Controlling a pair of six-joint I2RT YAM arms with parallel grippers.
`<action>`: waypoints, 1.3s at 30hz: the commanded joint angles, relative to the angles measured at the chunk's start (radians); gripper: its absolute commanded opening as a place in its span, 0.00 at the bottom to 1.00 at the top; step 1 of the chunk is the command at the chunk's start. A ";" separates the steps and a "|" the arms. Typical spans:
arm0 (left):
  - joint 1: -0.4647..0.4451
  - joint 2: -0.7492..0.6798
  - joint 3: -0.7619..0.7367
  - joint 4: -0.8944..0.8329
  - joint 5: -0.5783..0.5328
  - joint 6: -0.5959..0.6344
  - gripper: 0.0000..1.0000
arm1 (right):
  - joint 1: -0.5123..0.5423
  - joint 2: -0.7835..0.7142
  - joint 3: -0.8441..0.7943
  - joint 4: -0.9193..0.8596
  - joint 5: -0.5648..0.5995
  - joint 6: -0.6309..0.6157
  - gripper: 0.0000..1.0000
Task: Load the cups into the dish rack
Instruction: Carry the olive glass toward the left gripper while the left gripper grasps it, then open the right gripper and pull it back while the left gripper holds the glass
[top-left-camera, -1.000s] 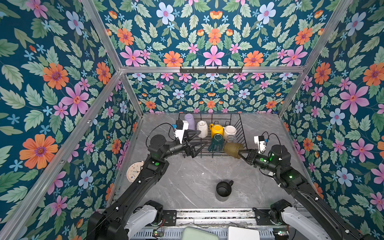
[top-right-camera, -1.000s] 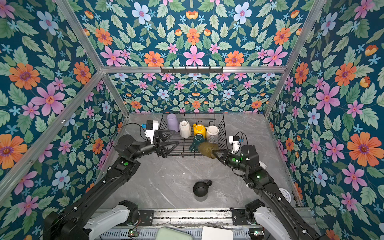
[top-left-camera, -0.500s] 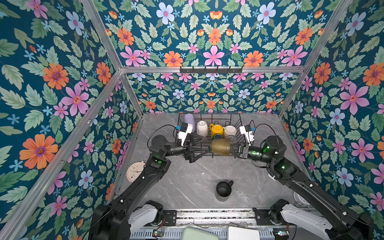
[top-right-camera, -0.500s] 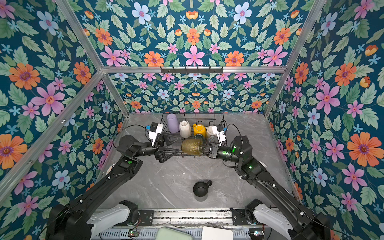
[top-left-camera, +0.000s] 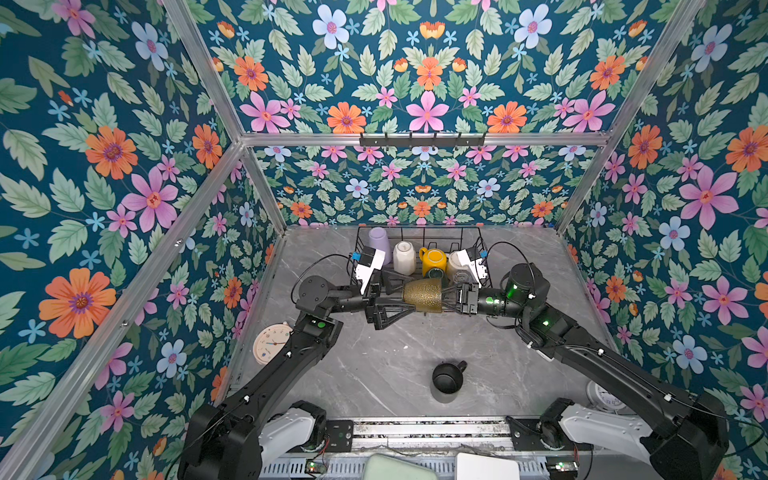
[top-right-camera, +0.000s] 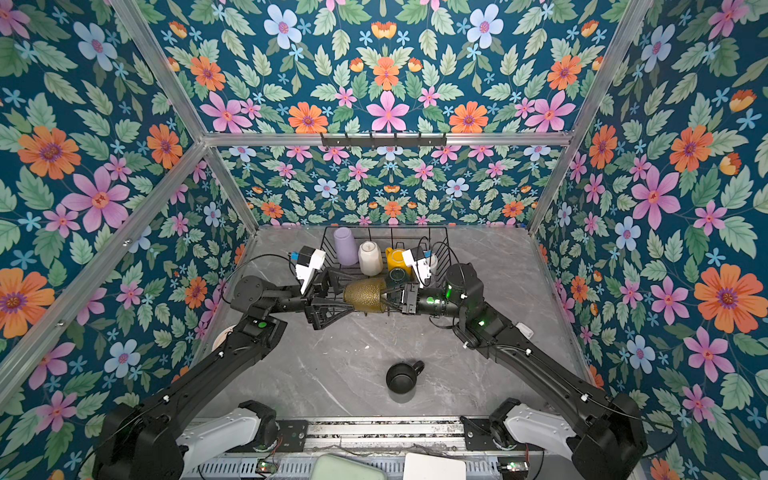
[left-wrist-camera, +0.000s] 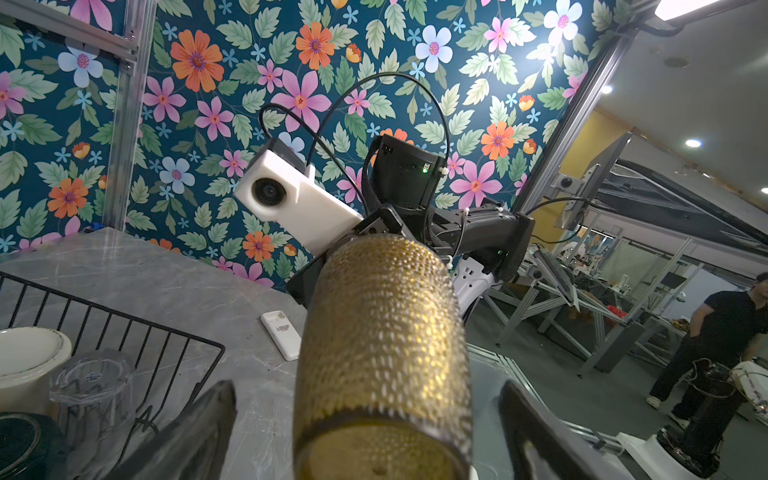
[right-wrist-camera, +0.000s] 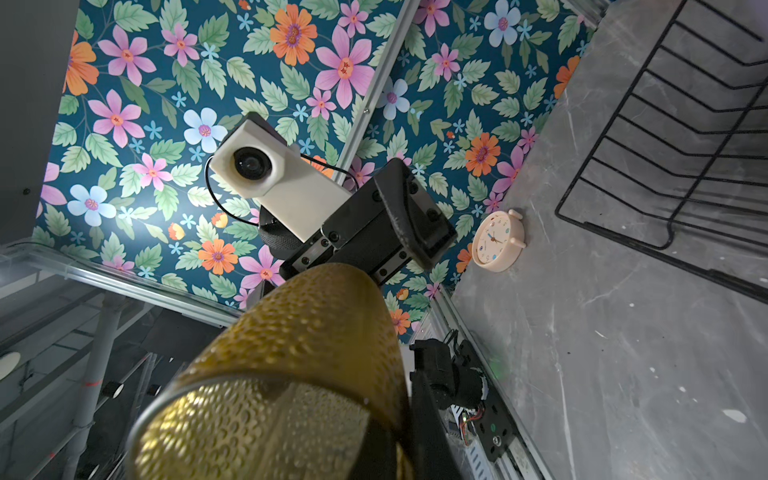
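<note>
The amber glass (top-left-camera: 424, 295) (top-right-camera: 365, 296) hangs on its side above the table, just in front of the dish rack (top-left-camera: 415, 227) (top-right-camera: 386, 227). My right gripper (top-left-camera: 446, 296) (right-wrist-camera: 399, 436) is shut on the glass's rim, one finger inside and one outside. Its base end (left-wrist-camera: 382, 340) lies between the spread jaws of my open left gripper (top-left-camera: 405, 295) (left-wrist-camera: 370, 399), with a gap on each side. In the rack stand a lilac tumbler (top-left-camera: 379, 245), a white mug (top-left-camera: 404, 257), a yellow mug (top-left-camera: 433, 259), another white mug (top-left-camera: 457, 262), a dark-green mug (top-left-camera: 435, 274) and a clear glass (left-wrist-camera: 91, 390). A black mug (top-left-camera: 448, 377) sits on the table near the front.
A round alarm clock (top-left-camera: 272, 344) (right-wrist-camera: 498, 241) leans by the left wall. A small white remote (left-wrist-camera: 280, 334) lies on the table's right side, and a white round thing (top-left-camera: 602, 395) sits behind my right arm. A black hook rail (top-left-camera: 422, 139) hangs on the back wall.
My right gripper has carried the amber glass leftward and turned it level. My left gripper has drawn back from the rack, and the glass's base has come in between its open jaws.
</note>
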 joint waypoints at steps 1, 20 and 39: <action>0.001 0.004 0.005 0.048 0.022 -0.016 0.99 | 0.015 0.018 0.016 0.066 -0.015 -0.021 0.00; 0.001 0.031 0.014 0.116 0.056 -0.093 0.54 | 0.052 0.098 0.053 0.106 -0.021 -0.005 0.00; 0.007 -0.024 0.178 -0.559 -0.127 0.354 0.00 | -0.035 -0.179 -0.013 -0.324 0.284 -0.108 0.78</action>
